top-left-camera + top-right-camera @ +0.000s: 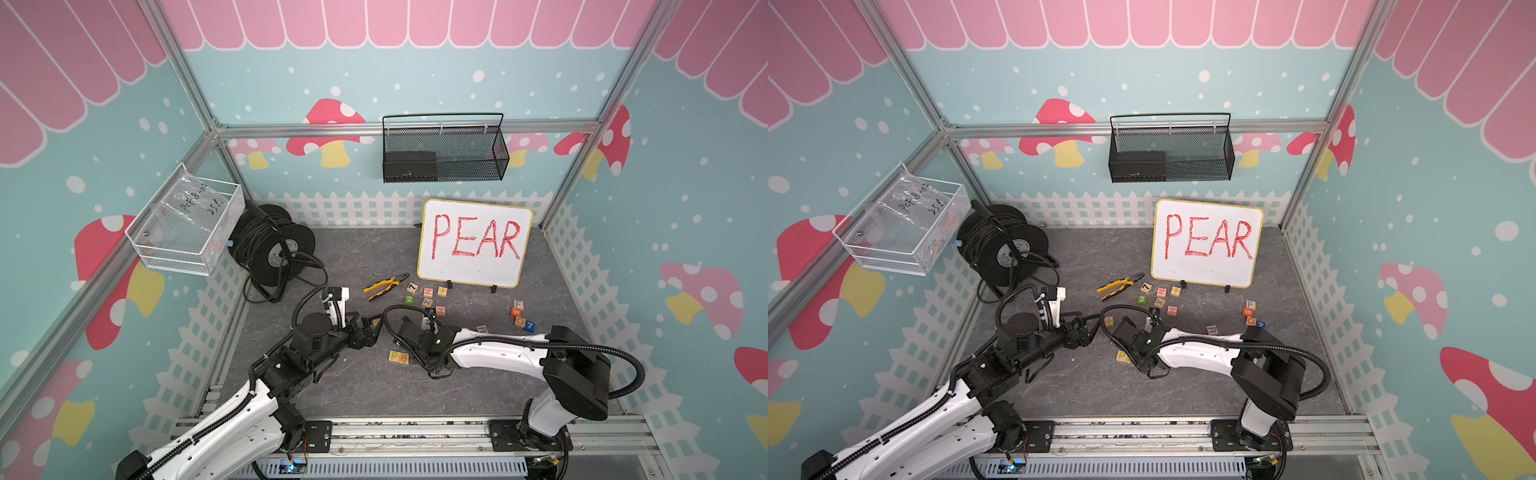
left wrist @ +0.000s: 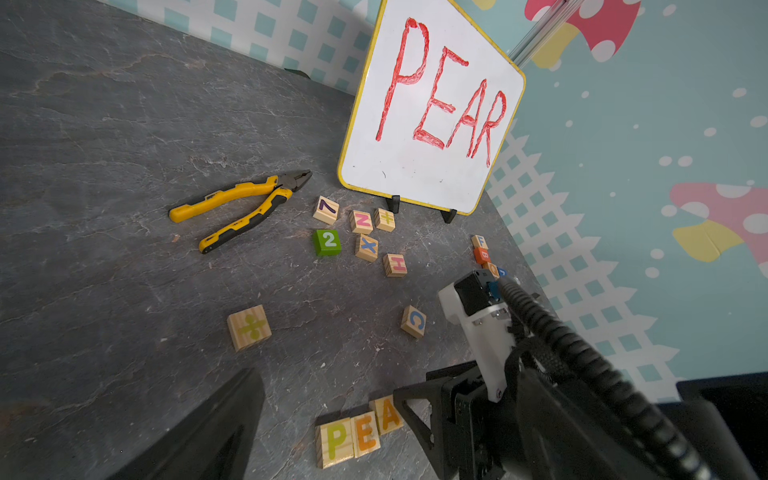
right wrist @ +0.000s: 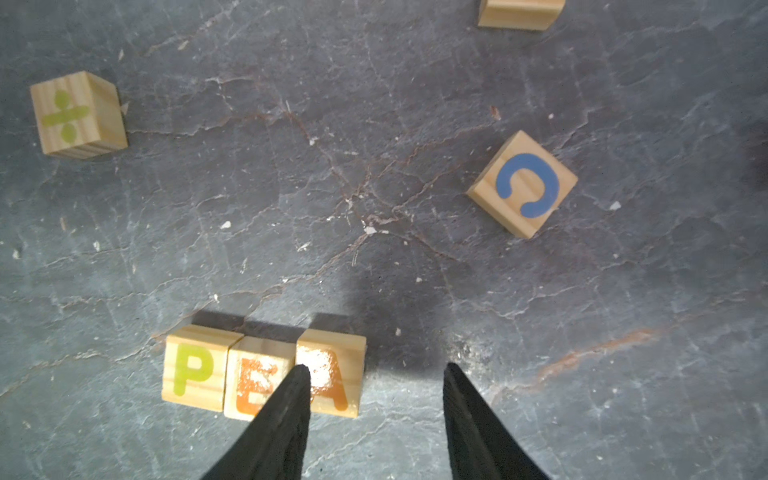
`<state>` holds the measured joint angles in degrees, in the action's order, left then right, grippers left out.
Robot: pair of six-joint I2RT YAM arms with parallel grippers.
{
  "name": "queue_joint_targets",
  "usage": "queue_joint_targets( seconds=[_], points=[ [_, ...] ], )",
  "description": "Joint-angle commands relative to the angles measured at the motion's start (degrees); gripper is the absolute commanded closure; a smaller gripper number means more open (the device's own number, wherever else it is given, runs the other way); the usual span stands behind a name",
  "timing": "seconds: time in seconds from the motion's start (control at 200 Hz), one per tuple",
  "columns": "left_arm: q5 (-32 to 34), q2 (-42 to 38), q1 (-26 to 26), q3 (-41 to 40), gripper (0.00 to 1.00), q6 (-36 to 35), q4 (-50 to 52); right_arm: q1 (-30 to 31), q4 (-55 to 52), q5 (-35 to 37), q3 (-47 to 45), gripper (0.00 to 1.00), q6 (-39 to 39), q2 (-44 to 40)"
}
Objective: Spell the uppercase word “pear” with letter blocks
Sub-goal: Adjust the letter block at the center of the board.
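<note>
P [image 3: 193,370], E [image 3: 249,374], A [image 3: 338,376] row lies parallel to the whiteboard [image 2: 432,104], R block [image 1: 1212,330] half hidden by the right arm [image 1: 1200,353]. right gripper [image 3: 376,366] spread, empty; left gripper [image 1: 370,332] gaping.

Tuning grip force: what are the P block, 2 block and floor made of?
P block: unfinished-looking wood, grain lines show, matte. 2 block: solid green coat, painted wood or plastic, unclear. Floor: grey stone-look sheet, veined, matte.

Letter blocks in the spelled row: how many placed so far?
3, side by side: P first, E in the middle, A last, next to the open right fingers. R lies apart, not yet in the row.
</note>
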<state>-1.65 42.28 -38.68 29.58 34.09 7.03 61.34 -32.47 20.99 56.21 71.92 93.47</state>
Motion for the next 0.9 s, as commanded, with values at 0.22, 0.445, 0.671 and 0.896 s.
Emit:
queue_joint_targets(
  seconds=[0.22,0.445,0.671,0.896],
  points=[
    [1.44,1.09,0.09,1.18,0.03,-0.61,0.87,-2.71,2.76,0.04,-0.83,0.45,-3.96,2.33],
    [1.39,1.53,0.08,1.39,0.03,-0.69,0.99,-2.72,5.11,-2.13,-1.61,0.46,-5.68,3.72],
    [1.23,1.20,0.09,1.27,0.03,-0.69,1.22,-2.72,5.91,-3.76,-2.01,0.47,-6.03,4.44],
    [1.29,0.79,0.09,0.84,0.03,-0.60,1.33,-2.63,6.28,-3.83,-3.15,0.48,-5.27,3.14]
  ],
)
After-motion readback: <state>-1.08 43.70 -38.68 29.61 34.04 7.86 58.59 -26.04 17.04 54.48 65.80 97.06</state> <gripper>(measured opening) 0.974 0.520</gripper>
